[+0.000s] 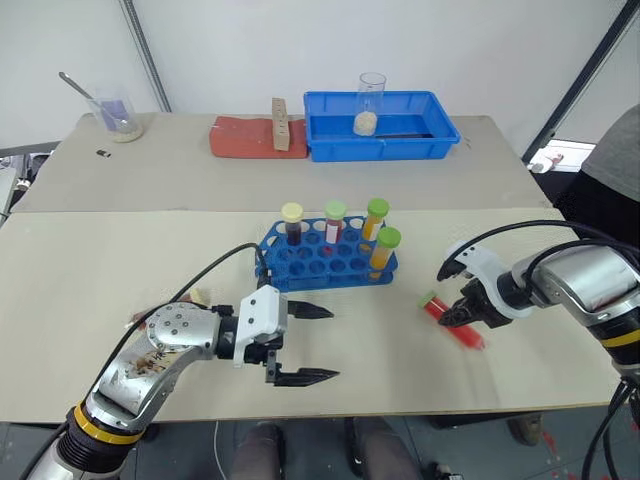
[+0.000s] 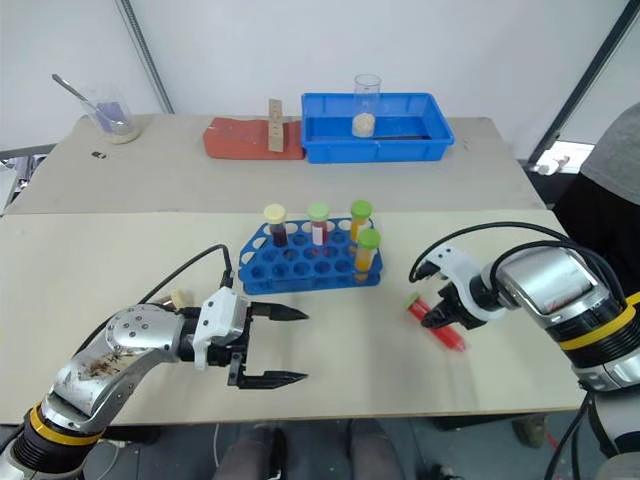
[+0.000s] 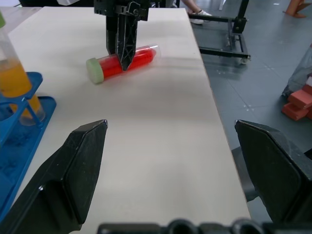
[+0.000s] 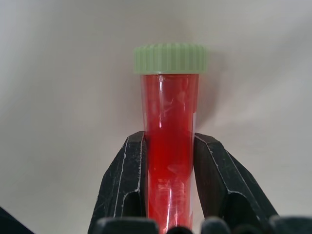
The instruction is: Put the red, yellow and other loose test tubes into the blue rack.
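Observation:
A red test tube (image 4: 169, 126) with a green cap lies on the table to the right of the blue rack (image 1: 330, 262). My right gripper (image 1: 462, 318) points down at it and is shut on the red tube's (image 1: 452, 322) body, one finger on each side. The tube still rests on the tabletop. Several capped tubes stand in the rack, among them a yellow-orange one (image 1: 385, 250) at its right front corner. My left gripper (image 1: 330, 344) hovers open in front of the rack, pointing right, with nothing between its fingers.
At the back stands a larger blue tray (image 1: 380, 150) holding a glass beaker (image 1: 371, 100). Left of it lie a red-brown slab (image 1: 240, 138) and a wooden block (image 1: 281, 125). A beaker with a spoon (image 1: 115, 112) stands at the far left. A person (image 1: 615, 160) is at the right edge.

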`<state>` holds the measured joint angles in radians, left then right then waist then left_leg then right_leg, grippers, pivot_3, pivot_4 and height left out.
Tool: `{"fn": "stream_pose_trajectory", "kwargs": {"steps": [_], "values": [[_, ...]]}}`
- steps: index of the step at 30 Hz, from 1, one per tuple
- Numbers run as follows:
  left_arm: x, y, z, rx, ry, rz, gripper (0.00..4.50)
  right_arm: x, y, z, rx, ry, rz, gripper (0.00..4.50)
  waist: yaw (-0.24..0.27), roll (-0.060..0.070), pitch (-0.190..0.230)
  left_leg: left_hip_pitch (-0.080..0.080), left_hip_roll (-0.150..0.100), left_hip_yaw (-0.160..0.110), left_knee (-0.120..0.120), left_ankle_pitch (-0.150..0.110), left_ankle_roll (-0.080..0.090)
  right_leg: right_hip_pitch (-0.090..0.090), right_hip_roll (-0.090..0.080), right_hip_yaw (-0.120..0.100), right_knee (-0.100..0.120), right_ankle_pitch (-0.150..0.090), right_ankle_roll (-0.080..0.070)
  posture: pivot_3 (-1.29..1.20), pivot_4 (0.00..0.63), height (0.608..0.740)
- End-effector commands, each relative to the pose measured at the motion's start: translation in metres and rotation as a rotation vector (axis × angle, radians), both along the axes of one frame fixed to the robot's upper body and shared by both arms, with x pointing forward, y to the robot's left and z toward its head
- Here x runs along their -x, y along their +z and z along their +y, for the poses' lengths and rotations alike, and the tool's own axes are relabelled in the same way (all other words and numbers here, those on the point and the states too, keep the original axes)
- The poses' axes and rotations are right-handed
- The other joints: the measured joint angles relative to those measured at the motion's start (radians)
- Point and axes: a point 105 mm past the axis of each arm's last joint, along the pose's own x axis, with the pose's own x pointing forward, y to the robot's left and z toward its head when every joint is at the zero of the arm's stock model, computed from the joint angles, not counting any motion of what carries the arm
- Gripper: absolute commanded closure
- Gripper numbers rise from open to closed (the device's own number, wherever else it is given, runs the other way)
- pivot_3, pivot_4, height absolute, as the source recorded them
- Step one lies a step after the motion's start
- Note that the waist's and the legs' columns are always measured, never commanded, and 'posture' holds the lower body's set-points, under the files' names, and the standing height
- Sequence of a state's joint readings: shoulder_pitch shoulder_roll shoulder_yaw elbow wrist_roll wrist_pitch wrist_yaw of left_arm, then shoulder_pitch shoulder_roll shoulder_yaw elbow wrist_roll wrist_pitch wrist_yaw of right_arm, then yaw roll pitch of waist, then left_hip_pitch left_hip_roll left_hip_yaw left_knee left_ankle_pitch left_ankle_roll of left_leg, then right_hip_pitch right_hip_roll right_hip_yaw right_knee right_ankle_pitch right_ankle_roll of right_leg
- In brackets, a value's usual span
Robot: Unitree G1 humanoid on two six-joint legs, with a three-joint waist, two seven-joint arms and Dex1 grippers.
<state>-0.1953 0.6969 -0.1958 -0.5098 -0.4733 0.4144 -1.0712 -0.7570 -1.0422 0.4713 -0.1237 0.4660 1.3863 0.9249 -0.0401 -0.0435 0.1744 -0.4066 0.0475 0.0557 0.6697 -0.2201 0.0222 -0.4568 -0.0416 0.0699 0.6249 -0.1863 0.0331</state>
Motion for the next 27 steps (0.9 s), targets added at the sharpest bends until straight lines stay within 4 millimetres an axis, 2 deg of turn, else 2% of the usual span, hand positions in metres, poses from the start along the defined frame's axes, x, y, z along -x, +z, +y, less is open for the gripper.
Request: {"fn": "stream_pose_trajectory", "kwargs": {"steps": [1,7,9,11,13,18,23,27], "values": [[-0.003,0.005,0.007,0.008,0.007,-0.023,0.00,0.003,0.023,0.004,-0.037,0.064,-0.048,3.55,0.000,0.000,0.000,0.000,0.000,0.000,0.000,0.000,0.000,0.000,0.000,0.000,0.000,0.000,0.000,0.00,0.150,0.740],[-0.021,0.017,0.026,0.037,0.079,-0.038,0.00,0.025,0.059,0.041,-0.269,0.250,-0.163,3.55,0.000,0.000,0.000,0.000,0.001,0.000,0.000,0.000,0.000,-0.001,0.001,-0.001,0.001,0.000,0.001,0.00,0.150,0.740],[-0.028,0.021,0.035,0.034,0.119,-0.066,0.00,0.033,0.067,0.069,-0.475,0.328,-0.300,3.55,0.003,-0.002,-0.001,0.000,0.001,-0.001,0.000,0.000,0.000,0.000,0.001,-0.001,0.001,0.001,0.001,0.00,0.150,0.740],[-0.033,0.026,0.041,0.045,0.149,-0.080,0.00,0.038,0.076,0.087,-0.648,0.341,-0.427,3.55,0.004,-0.003,-0.002,0.000,0.002,-0.003,0.000,0.000,0.000,0.001,0.003,-0.002,0.001,0.001,0.001,0.00,0.150,0.740],[-0.037,0.029,0.047,0.051,0.181,-0.088,0.00,0.035,0.083,0.103,-0.758,0.314,-0.609,3.55,0.005,-0.003,-0.002,0.000,0.002,-0.003,-0.001,0.000,0.000,0.000,0.003,-0.001,0.002,0.001,0.002,0.00,0.150,0.740],[-0.045,0.031,0.060,0.061,0.240,-0.090,0.00,0.022,0.090,0.128,-0.861,0.221,-0.903,3.55,0.000,-0.002,-0.001,0.000,0.001,-0.002,0.001,0.000,0.000,0.001,0.002,-0.001,0.002,0.002,0.003,0.00,0.150,0.740],[-0.054,0.042,0.065,0.127,0.291,-0.110,0.00,0.002,0.089,0.140,-0.872,0.120,-1.128,3.55,-0.001,-0.002,-0.001,0.000,0.002,-0.001,0.001,0.000,0.000,0.000,0.002,-0.001,0.002,0.001,0.002,0.00,0.150,0.740],[-0.055,0.043,0.065,0.134,0.291,-0.108,0.00,-0.012,0.080,0.142,-0.871,0.032,-1.199,3.55,-0.002,-0.002,-0.001,0.000,0.001,-0.001,0.001,0.000,0.000,0.000,0.002,-0.001,0.002,0.002,0.001,0.00,0.150,0.740]]}}
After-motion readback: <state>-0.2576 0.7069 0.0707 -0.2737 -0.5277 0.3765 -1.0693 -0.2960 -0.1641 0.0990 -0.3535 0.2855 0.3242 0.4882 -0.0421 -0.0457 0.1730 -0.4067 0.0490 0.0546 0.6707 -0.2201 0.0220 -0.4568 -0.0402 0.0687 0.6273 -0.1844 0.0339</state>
